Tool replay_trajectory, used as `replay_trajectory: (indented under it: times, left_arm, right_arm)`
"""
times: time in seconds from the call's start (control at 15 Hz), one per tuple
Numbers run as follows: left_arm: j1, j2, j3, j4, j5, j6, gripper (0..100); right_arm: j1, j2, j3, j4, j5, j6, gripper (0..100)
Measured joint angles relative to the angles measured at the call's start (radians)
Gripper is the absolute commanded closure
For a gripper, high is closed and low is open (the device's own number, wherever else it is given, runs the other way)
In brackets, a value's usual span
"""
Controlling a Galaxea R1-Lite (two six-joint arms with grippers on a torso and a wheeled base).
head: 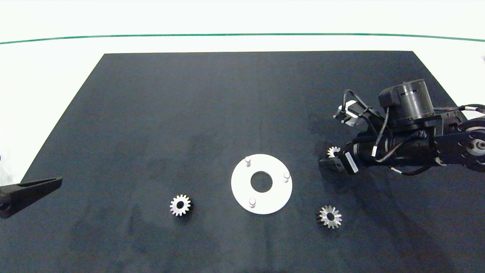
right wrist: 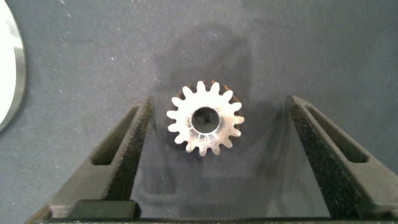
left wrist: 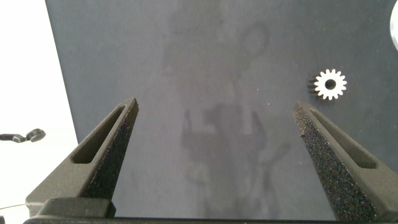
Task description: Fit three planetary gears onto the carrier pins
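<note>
A white carrier disc (head: 276, 193) lies flat on the black mat, its three carrier pins (head: 247, 160) (head: 287, 176) (head: 252, 202) all bare. Three silvery planetary gears lie on the mat: one left of the disc (head: 180, 205) (left wrist: 329, 84), one at its lower right (head: 330, 217), and one to its right (head: 333, 151) (right wrist: 205, 118). My right gripper (head: 332, 157) (right wrist: 219, 102) is low over that last gear, open, with a finger on either side and neither touching it. My left gripper (head: 57, 182) (left wrist: 216, 107) hangs open and empty at the mat's left edge.
The black mat (head: 189, 113) covers most of a white table, with a green line (head: 242, 34) across the far side. An edge of the disc shows in the right wrist view (right wrist: 9, 74). Bare mat lies between the disc and each gear.
</note>
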Motion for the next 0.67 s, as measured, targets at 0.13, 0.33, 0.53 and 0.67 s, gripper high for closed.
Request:
replay_trajectory:
  times: [0.13,0.33,0.53,0.67]
  left_arm:
    - [0.0,-0.002,0.0,0.0,0.0,0.0,0]
    - [0.0,-0.004,0.004,0.0,0.0,0.0,0]
    - [0.002,-0.004,0.003,0.0,-0.001,0.0,0]
    - [0.004,-0.006,0.002,0.0,-0.001,0.0,0]
  right_arm:
    - [0.0,0.001,0.003,-0.001,-0.001,-0.001,19]
    - [0.001,0.001,0.004,-0.006,0.001,0.002,25]
    - [0.002,0.001,0.001,-0.007,0.002,0.003,31]
    - [0.005,0.001,0.001,-0.007,0.003,0.003,36]
